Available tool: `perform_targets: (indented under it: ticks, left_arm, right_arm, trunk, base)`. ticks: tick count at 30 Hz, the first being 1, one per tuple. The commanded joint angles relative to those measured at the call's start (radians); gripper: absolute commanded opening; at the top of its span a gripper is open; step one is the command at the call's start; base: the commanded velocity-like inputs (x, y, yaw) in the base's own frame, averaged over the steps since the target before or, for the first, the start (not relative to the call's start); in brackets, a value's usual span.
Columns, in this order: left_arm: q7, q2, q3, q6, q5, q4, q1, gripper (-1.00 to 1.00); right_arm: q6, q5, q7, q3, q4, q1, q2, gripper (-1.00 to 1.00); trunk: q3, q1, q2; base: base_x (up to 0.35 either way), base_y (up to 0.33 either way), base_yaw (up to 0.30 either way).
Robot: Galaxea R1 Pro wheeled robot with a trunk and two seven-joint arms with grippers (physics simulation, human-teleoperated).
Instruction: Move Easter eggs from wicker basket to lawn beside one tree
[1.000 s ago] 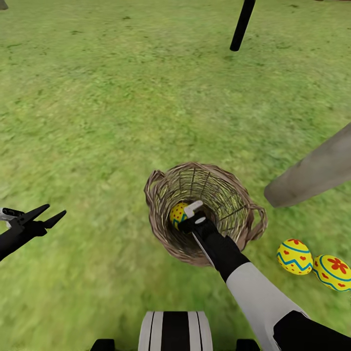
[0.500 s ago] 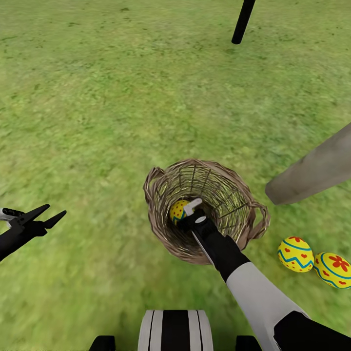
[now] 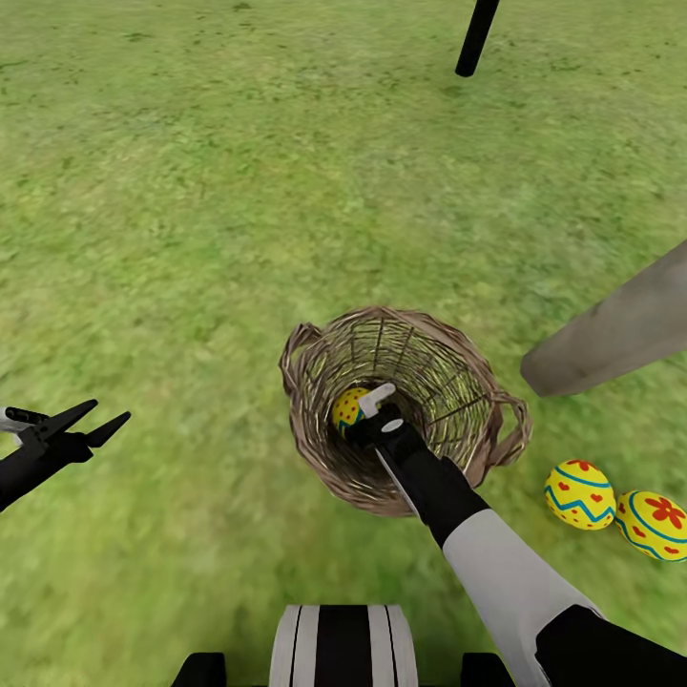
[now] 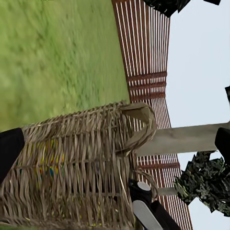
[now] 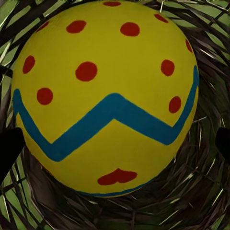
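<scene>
Head view: the right gripper (image 3: 367, 412) reaches down inside the wicker basket (image 3: 315, 448) on the lawn (image 3: 191, 191), right against the last egg (image 3: 348, 408); whether it grips is unclear. Two eggs (image 3: 578, 493) lie beside the grey trunk (image 3: 611, 339). The left gripper (image 3: 91, 425) hangs parted, empty. Right wrist view: the egg (image 5: 108, 96) sits between dark fingertips (image 5: 9, 148) at both edges.

thin black trunk (image 3: 475, 38) far off, grass bg
</scene>
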Motion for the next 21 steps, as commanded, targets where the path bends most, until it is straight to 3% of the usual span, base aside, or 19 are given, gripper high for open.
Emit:
perform_targets:
  ticks: [1, 7, 12, 18, 21]
  left_arm:
    - [-0.004, -0.002, 0.001, 0.011, -0.001, 0.0, 0.0, 1.0]
    - [-0.004, -0.009, 0.004, 0.009, 0.003, 0.0, 0.0, 1.0]
    - [-0.004, -0.01, 0.004, 0.007, 0.003, 0.0, 0.0, 1.0]
    - [-0.004, -0.01, 0.004, -0.008, 0.003, 0.0, 0.0, 1.0]
    - [-0.004, -0.01, 0.004, -0.009, 0.002, 0.0, 0.0, 1.0]
  right_arm:
    - [0.006, 0.008, 0.001, 0.002, -0.001, -0.001, -0.001, 1.0]
    - [0.006, 0.008, 0.001, 0.003, 0.0, -0.001, -0.001, 1.0]
    - [0.006, 0.008, 0.0, 0.034, -0.001, -0.001, -0.002, 1.0]
    - [0.006, 0.007, 0.0, 0.043, 0.002, -0.001, -0.002, 1.0]
    - [0.006, 0.007, -0.001, 0.043, 0.007, -0.001, -0.002, 1.0]
  trunk:
    - [-0.001, 0.0, 0.0]
    - [-0.001, 0.0, 0.0]
    - [-0.001, 0.0, 0.0]
    - [-0.001, 0.0, 0.0]
    - [-0.012, 0.001, -0.001]
  base:
    - [0.0, 0.0, 0.0]
    - [0.057, 0.054, 0.0]
    - [0.072, 0.068, 0.0]
    - [0.005, 0.004, 0.0]
    - [0.0, 0.0, 0.0]
